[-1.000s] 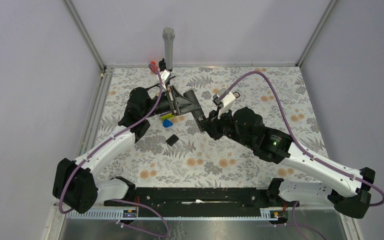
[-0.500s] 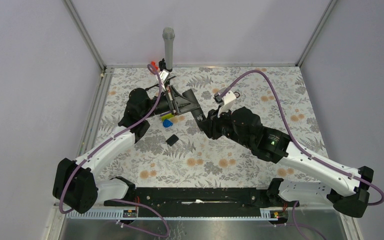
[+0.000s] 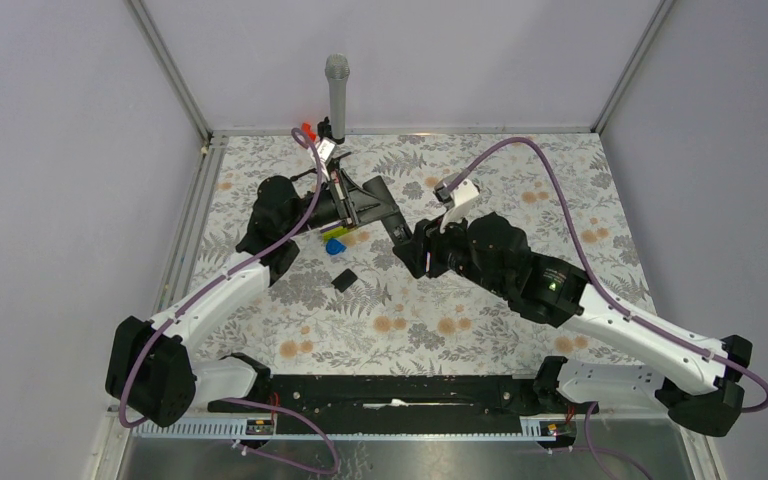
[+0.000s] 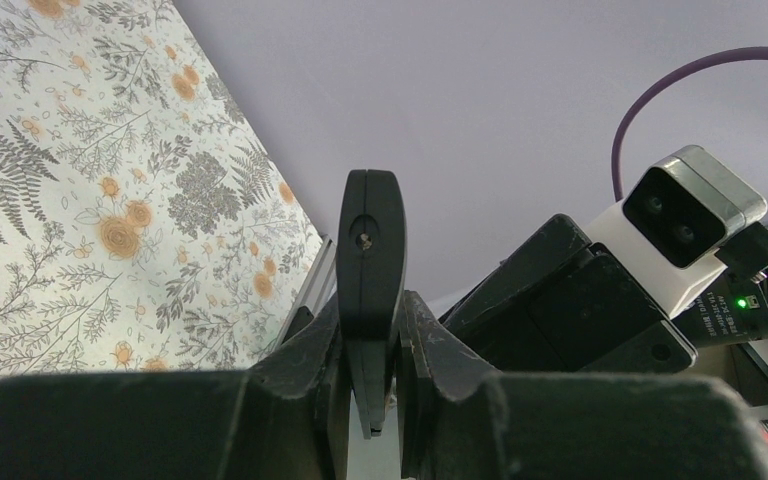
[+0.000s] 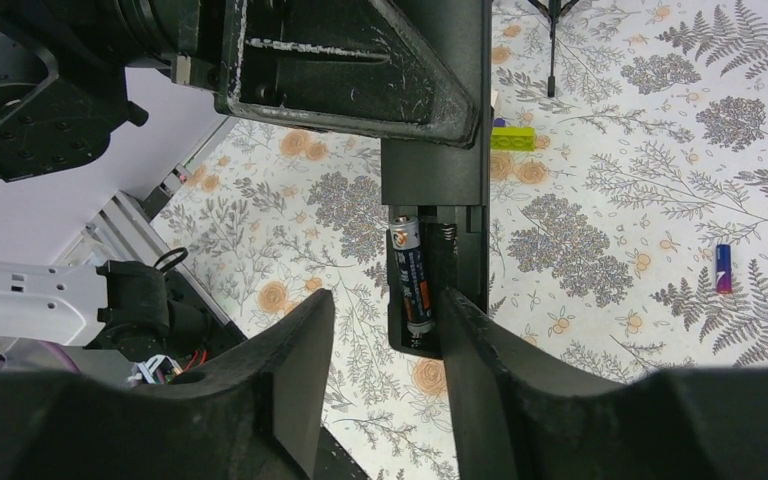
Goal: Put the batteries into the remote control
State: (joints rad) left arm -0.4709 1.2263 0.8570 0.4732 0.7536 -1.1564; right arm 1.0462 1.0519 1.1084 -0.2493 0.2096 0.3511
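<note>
Floral cloth [image 3: 410,330]; left jaws clamp remote control [image 4: 370,250]; right jaws wide; only right wrist shows seated battery [image 5: 408,270].

Toward the far left corner of the counter [image 3: 480,340], the left gripper [image 3: 352,208] holds the remote control [image 3: 385,213]. The right gripper [image 3: 407,243] meets the remote's end nearest the right edge, and its jaw gap cannot be read from here. Just on the near side of the left gripper lie 1 yellow-green piece [image 3: 332,232] and 1 blue piece [image 3: 335,247]. A small black square [image 3: 343,280] sits closer to the near edge. A grey microphone [image 3: 336,85] stands at the far edge.
</note>
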